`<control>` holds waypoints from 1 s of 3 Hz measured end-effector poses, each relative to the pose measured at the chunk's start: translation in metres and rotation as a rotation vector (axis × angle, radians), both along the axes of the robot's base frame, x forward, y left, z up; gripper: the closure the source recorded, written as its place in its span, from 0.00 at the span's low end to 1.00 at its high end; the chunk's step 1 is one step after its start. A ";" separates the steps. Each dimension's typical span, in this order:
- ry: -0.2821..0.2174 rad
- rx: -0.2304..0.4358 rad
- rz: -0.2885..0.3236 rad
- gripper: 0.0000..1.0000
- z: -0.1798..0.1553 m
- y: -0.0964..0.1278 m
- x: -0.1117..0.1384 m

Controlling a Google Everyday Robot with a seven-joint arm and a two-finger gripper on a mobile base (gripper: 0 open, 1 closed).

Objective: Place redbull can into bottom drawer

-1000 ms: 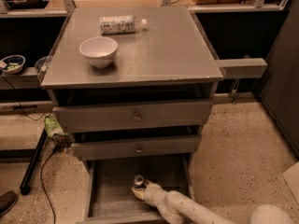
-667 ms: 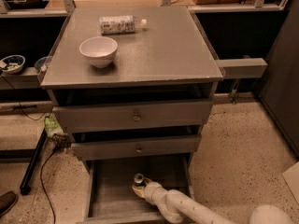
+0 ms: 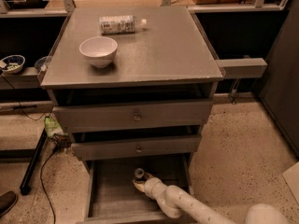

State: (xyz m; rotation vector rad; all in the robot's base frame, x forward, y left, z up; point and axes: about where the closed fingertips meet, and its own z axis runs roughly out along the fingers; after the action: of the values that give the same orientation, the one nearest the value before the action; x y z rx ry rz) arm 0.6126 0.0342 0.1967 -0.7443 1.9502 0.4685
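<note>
While our tool (image 3: 141, 181) meets the can (image 3: 139, 173) inside the bottom drawer (image 3: 112, 190), we cannot tell its grip; next, probably: release, withdraw.

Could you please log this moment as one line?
gripper: in bottom drawer, at can | can: upright | bowl, bottle: on cabinet top

Arm (image 3: 187, 203) reaching in from lower right, wrist bending, claw (image 3: 140, 181) sitting low inside bottom drawer (image 3: 113, 193).
</note>
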 end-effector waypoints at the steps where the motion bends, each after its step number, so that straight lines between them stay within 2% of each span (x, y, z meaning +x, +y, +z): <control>1: 0.000 0.000 -0.001 1.00 0.000 0.000 0.000; 3: 0.020 0.009 -0.023 1.00 -0.017 -0.001 -0.003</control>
State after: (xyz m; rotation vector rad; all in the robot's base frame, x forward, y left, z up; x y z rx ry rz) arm 0.6091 0.0329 0.1801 -0.7136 1.9722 0.4720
